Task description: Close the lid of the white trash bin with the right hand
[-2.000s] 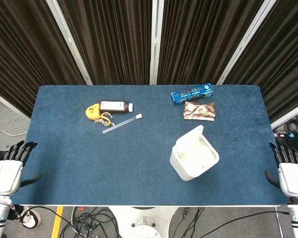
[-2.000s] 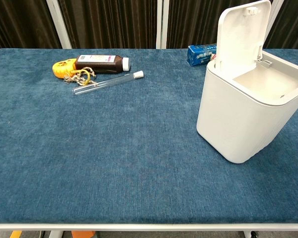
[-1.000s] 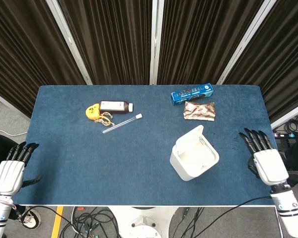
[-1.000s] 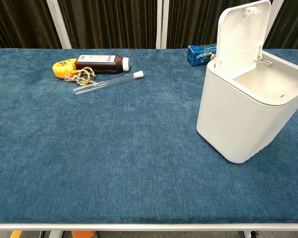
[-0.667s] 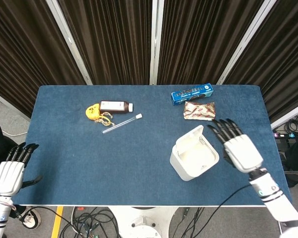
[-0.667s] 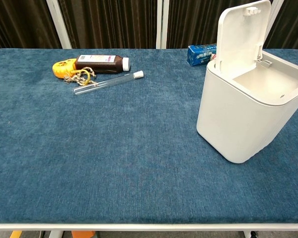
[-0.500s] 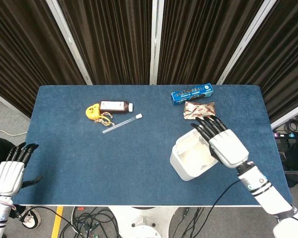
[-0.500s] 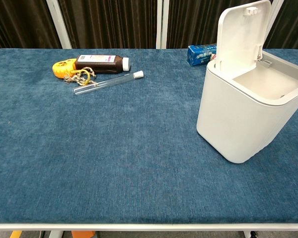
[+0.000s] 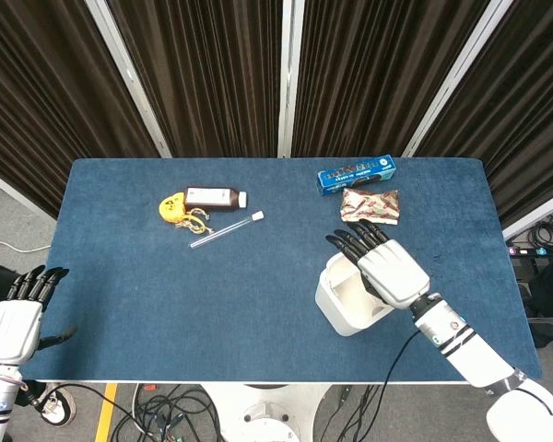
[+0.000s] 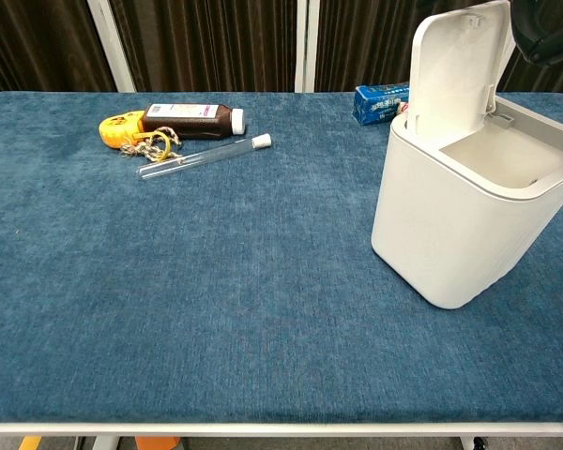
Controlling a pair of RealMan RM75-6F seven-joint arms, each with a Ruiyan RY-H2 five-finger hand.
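The white trash bin (image 9: 339, 302) stands on the right half of the blue table (image 9: 166, 304). In the chest view its body (image 10: 460, 220) shows with the lid (image 10: 455, 66) standing upright and the inside bare. My right hand (image 9: 384, 265) hovers over the bin's far side with fingers spread, holding nothing, and hides the lid in the head view. A dark part of that hand (image 10: 546, 28) shows just behind the lid's top edge; contact cannot be told. My left hand (image 9: 17, 320) hangs open off the table's near left corner.
A brown bottle (image 9: 212, 197), a yellow tag with cord (image 9: 173, 210) and a glass tube (image 9: 226, 229) lie at the back left. A blue box (image 9: 355, 174) and a snack packet (image 9: 370, 204) lie behind the bin, close to my right hand's fingertips.
My right hand has swept in from the table's right edge to above the bin, reaching the lid's back. The lid still stands upright. The left hand has barely moved.
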